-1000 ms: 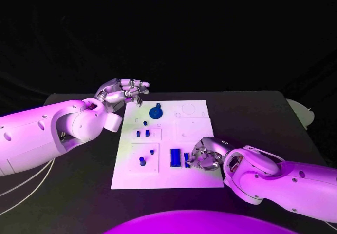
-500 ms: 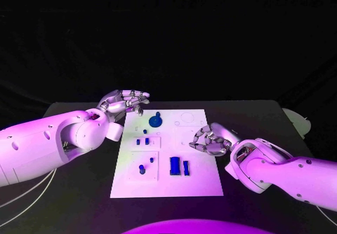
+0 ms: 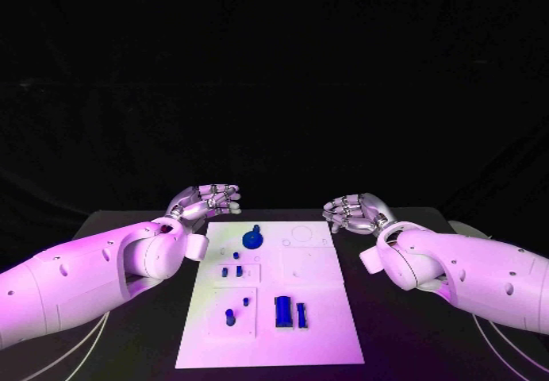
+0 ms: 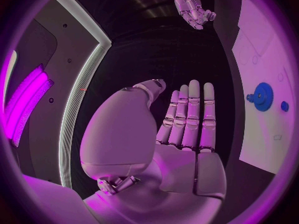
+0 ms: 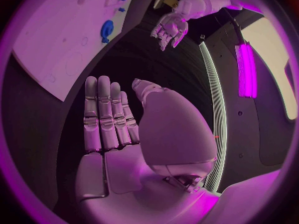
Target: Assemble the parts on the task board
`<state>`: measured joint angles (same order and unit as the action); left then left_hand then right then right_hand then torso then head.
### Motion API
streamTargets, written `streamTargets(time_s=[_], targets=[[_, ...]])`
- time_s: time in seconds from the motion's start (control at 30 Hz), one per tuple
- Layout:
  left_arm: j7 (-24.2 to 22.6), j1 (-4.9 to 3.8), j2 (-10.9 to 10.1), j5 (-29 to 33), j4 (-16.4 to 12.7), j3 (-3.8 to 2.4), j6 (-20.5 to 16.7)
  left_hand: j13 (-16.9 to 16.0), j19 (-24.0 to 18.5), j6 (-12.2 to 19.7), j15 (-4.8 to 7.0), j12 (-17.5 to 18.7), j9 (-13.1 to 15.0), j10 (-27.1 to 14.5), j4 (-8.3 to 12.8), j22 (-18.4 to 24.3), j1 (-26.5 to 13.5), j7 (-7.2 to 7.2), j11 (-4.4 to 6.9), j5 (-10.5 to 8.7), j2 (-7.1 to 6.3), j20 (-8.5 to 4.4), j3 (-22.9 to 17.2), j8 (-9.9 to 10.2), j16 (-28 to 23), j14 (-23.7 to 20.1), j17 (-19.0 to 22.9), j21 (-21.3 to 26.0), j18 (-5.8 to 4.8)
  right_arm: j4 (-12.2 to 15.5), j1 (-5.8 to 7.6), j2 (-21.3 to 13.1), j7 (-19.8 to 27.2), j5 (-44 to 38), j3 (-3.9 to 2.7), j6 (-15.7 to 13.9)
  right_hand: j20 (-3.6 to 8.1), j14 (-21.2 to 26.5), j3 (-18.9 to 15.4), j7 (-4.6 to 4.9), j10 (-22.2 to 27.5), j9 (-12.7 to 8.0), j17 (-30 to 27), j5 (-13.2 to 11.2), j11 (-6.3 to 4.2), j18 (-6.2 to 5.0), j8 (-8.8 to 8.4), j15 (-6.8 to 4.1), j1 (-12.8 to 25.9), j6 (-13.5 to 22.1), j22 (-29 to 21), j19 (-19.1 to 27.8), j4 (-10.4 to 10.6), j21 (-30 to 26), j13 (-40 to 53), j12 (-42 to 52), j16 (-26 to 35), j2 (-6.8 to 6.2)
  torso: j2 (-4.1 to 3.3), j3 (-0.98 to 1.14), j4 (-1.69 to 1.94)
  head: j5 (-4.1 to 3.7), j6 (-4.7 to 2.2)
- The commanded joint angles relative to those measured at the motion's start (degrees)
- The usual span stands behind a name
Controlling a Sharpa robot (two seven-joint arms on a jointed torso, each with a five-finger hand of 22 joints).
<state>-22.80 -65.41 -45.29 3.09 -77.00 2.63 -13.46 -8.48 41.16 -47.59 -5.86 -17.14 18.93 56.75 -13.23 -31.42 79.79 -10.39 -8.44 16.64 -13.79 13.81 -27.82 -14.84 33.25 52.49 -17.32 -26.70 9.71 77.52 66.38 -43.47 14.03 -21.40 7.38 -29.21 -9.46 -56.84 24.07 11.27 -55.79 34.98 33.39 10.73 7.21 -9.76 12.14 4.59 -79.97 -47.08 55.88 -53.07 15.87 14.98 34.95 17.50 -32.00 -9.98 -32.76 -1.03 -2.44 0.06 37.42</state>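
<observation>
- You can roughly make out the shapes of the small blue parts (image 3: 238, 255) on the task board (image 3: 315, 317).
- Left wrist view: circle rim cuts the task board beyond the fingertips (image 4: 193, 84).

Magenta light is washing over everything, w/ the bkgd beyond the surface (image 3: 137, 317) staying near black. The board (image 3: 320, 317) is catching the most light, glowing pale w/ a slight greenish tint on its left side. Both arms are showing soft glare on top. The parts are reading dark blue but crisp. Wrist views are bending straight edges hard toward the rim, w/ dark vignetting; bright strip lamps are blooming beside each palm. Nothing is looking motion-blurred.
</observation>
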Motion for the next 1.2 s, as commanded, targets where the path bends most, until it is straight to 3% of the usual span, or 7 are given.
streamTargets(time_s=[0.03, 0.23, 0.27, 0.53, 0.57, 0.6, 1.2], targets=[[-4.79, 0.33, 1.35, 4.65, 2.06, -0.07, -3.09, 2.46, 0.82, 0.69, -0.82, 3.36, -0.25, 1.21, -0.47, 5.49, 1.13, 0.39, -0.44, 0.02, 0.0, 2.22, 0.52, -0.39, -6.03, 0.32, 1.27, 6.69, 0.7, -4.57, 0.13, 2.09, 8.2, 15.13, -0.13, 7.19, -1.97, 2.26, 1.8, 0.88, -0.53, -1.99, -4.69, -0.52, 1.44, -0.34, -1.74, 1.33, -0.01, 0.14, -6.48, 1.28, -0.44, -5.66, -8.01, -5.72, 7.51, 0.0, 1.08, 0.21, -0.11, 0.17, -1.39], [-5.73, 0.88, 3.32, 5.86, 5.38, -0.1, -3.37, 4.75, -0.06, 1.66, -2.54, 7.86, -1.53, 1.49, -1.09, 11.76, 1.6, 1.08, -1.3, 0.05, 0.48, 2.84, 1.53, 0.42, -13.78, -3.52, 3.5, 14.4, -0.35, -9.98, 0.22, 4.95, 10.27, 17.64, -0.35, 10.16, -3.28, 0.14, 2.28, 0.63, -3.21, -5.14, -10.61, -0.89, 1.34, -0.81, -3.91, 2.04, 1.07, -1.12, -16.8, -1.76, -3.04, -11.36, -18.81, -11.33, 14.79, -0.38, 1.54, 0.51, -0.1, 0.81, -2.09], [-2.49, 0.7, 2.76, 2.92, 4.49, -0.04, -1.86, 8.48, -41.16, 47.59, 5.86, 17.14, -18.93, -16.01, 13.23, 31.42, -23.12, 10.39, 8.44, -16.64, 13.79, -13.81, 27.82, 14.84, -33.25, -52.49, 17.32, 26.7, -9.71, -8.75, 0.18, 4.33, 5.41, 11.2, -0.32, 4.6, 9.46, 56.84, -24.07, -11.27, 14.69, -34.98, -33.39, -10.73, -7.21, 9.76, -12.14, -4.59, 24.52, 47.08, -55.88, 53.07, -15.87, -14.98, -34.95, -17.5, 32.0, 9.98, 0.97, 0.27, -0.08, 0.45, -1.68], [-3.21, 1.43, 2.42, 1.96, 1.71, -0.45, -6.45, 8.48, -41.16, 47.59, 5.86, 17.14, -18.93, -56.75, 13.23, 31.42, -37.66, 10.39, 8.44, -16.64, 13.79, -13.81, 27.82, 14.84, -33.25, -52.49, 17.32, 26.7, -9.71, -4.16, -1.21, 3.13, 7.66, 13.42, -1.85, 0.37, 9.46, 56.84, -24.07, -11.27, 55.79, -34.98, -33.39, -10.73, -7.21, 9.76, -12.14, -4.59, 39.4, 47.08, -55.88, 53.07, -15.87, -14.98, -34.95, -17.5, 32.0, 9.98, 1.45, 0.87, 1.91, 0.05, -2.75], [-3.38, 1.6, 2.34, 1.74, 1.06, -0.55, -7.52, 8.48, -41.16, 47.59, 5.86, 17.14, -18.93, -56.75, 13.23, 31.42, -39.31, 10.39, 8.44, -16.64, 13.79, -13.81, 27.82, 14.84, -33.25, -52.49, 17.32, 26.7, -9.71, -3.09, -1.53, 2.85, 8.18, 13.93, -2.2, -0.62, 9.46, 56.84, -24.07, -11.27, 55.79, -34.98, -33.39, -10.73, -7.21, 9.76, -12.14, -4.59, 79.97, 47.08, -55.88, 53.07, -15.87, -14.98, -34.95, -17.5, 32.0, 9.98, 1.5, 0.93, 2.13, 0.0, -2.87], [-3.57, 1.78, 2.25, 1.49, 0.33, -0.66, -8.72, 8.48, -41.16, 47.59, 5.86, 17.14, -18.93, -56.75, 13.23, 31.42, -79.79, 10.39, 8.44, -16.64, 13.79, -13.81, 27.82, 14.84, -33.25, -52.49, 17.32, 26.7, -9.71, -1.89, -1.89, 2.53, 8.77, 14.51, -2.6, -1.72, 9.46, 56.84, -24.07, -11.27, 55.79, -34.98, -33.39, -10.73, -7.21, 9.76, -12.14, -4.59, 79.97, 47.08, -55.88, 53.07, -15.87, -14.98, -34.95, -17.5, 32.0, 9.98, 1.54, 0.98, 2.29, -0.03, -2.96], [-6.98, 5.23, 0.61, -3.07, -12.89, -2.62, -30.56, 8.48, -41.16, 47.59, 5.86, 17.14, -18.93, -56.75, 13.23, 31.42, -79.79, 10.39, 8.44, -16.64, 13.79, -13.81, 27.82, 14.84, -33.25, -52.49, 17.32, 26.7, -9.71, 12.43, -6.21, -1.22, 15.76, 21.4, -7.38, -14.91, 9.46, 56.84, -24.07, -11.27, 55.79, -34.98, -33.39, -10.73, -7.21, 9.76, -12.14, -4.59, 79.97, 47.08, -55.88, 53.07, -15.87, -14.98, -34.95, -17.5, 32.0, 9.98, 1.58, 1.03, 2.44, -0.06, -3.04]])
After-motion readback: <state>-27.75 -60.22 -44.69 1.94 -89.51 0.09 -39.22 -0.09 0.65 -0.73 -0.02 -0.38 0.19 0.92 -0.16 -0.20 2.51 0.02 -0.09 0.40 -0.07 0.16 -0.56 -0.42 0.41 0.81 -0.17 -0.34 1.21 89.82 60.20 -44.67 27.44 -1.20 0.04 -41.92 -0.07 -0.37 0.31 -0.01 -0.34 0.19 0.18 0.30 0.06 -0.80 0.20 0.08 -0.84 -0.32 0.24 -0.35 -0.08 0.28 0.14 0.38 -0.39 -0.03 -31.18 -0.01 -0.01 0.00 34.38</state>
